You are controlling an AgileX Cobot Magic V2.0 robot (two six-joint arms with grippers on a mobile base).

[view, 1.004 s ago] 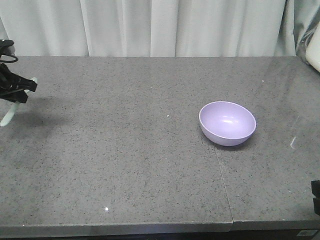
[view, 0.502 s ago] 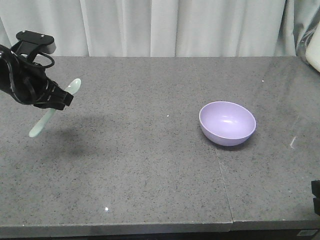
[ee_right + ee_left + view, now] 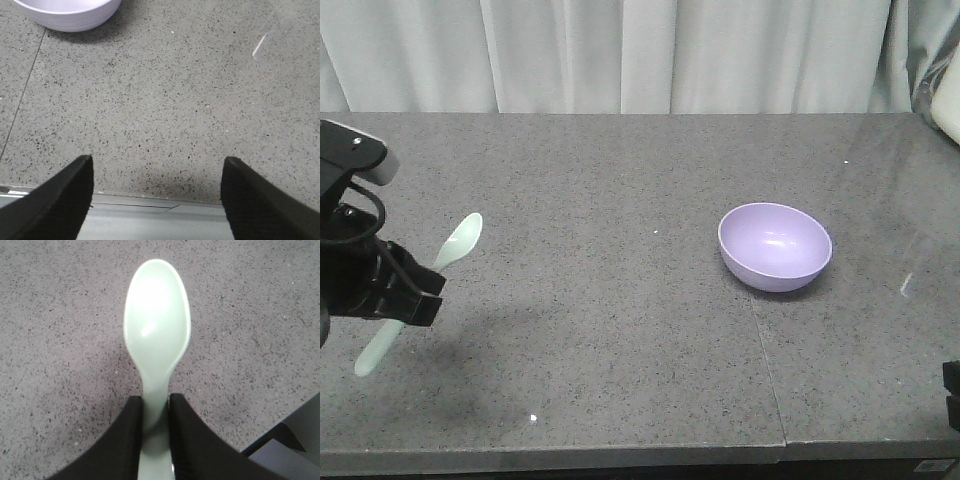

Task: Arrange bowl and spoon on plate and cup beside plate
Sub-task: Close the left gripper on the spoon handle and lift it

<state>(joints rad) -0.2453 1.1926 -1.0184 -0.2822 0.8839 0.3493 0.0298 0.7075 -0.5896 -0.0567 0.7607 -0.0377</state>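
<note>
Between the left pincer's [image 3: 155,402] two black fingers [image 3: 129,440]: one pale mint-green spoon [image 3: 157,335], pinched at the neck of its handle. Closed narrow on that handle, a finger pressed to either side. Points the spoon's oval end out past the fingertips, hollow side facing the wrist camera.

Counted on the front view: one spoon [image 3: 458,243], one bowl [image 3: 775,245], one left pincer [image 3: 420,295], all over a single grey speckled counter [image 3: 570,350] with a pale curtain [image 3: 620,50] behind.

Sits upright on the counter, that lavender bowl, well apart from the left pincer and off to its right. Shows only its own smooth inside and a small glint of light.

Carries the spoon clear of the counter, with a soft shadow on the stone just right of the left pincer. Tilts it: the rounded end up and beyond the fingers, the handle's tip poking out low on the other side. Reaches in from the left edge of the front view, black wrist and cables bunched behind the fingers.

Gapes wide at the right pincer [image 3: 157,165], two dark fingers far apart with bare counter between them, gripping nothing. Hangs near the counter's front edge. Ahead of it and to its left, just the lower wall of the bowl [image 3: 70,12], beside a thin seam in the stone.
</note>
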